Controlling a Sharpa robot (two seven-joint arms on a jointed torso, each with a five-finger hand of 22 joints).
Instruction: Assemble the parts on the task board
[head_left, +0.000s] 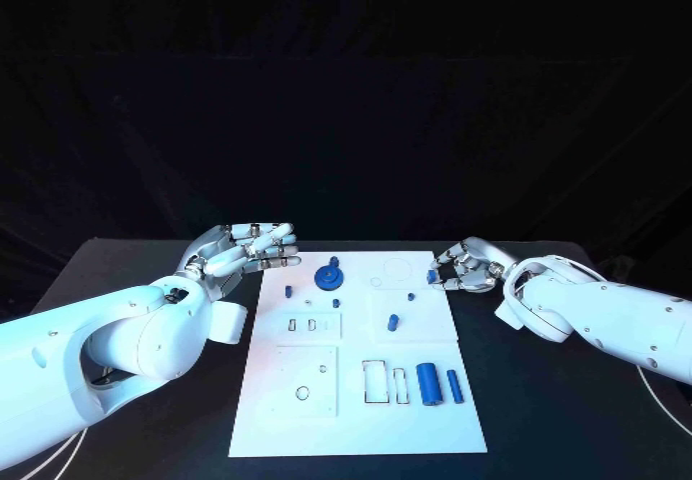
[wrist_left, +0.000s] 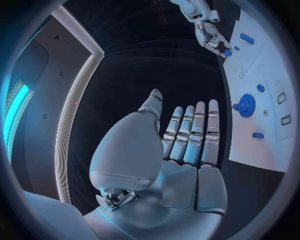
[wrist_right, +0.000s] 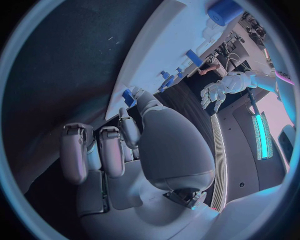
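Observation:
The white task board (head_left: 361, 430) lies in the middle of the black table. A blue gear (head_left: 330, 275) stands near its far edge, with small blue pegs (head_left: 392, 321) around it. Two blue cylinders (head_left: 428, 383) lie side by side near the board's right edge. My left hand (head_left: 245, 250) hovers by the board's far left corner with its fingers part open and close together, holding nothing; the left wrist view shows its bare palm (wrist_left: 181, 145). My right hand (head_left: 469, 266) is at the board's far right corner and pinches a small blue part (wrist_right: 128, 95) between thumb and finger.
Several empty cut-outs (head_left: 378, 381) and holes mark the board's near half. Black table surface (head_left: 562, 420) runs on both sides of the board. My left forearm (head_left: 130, 340) lies over the table's left side.

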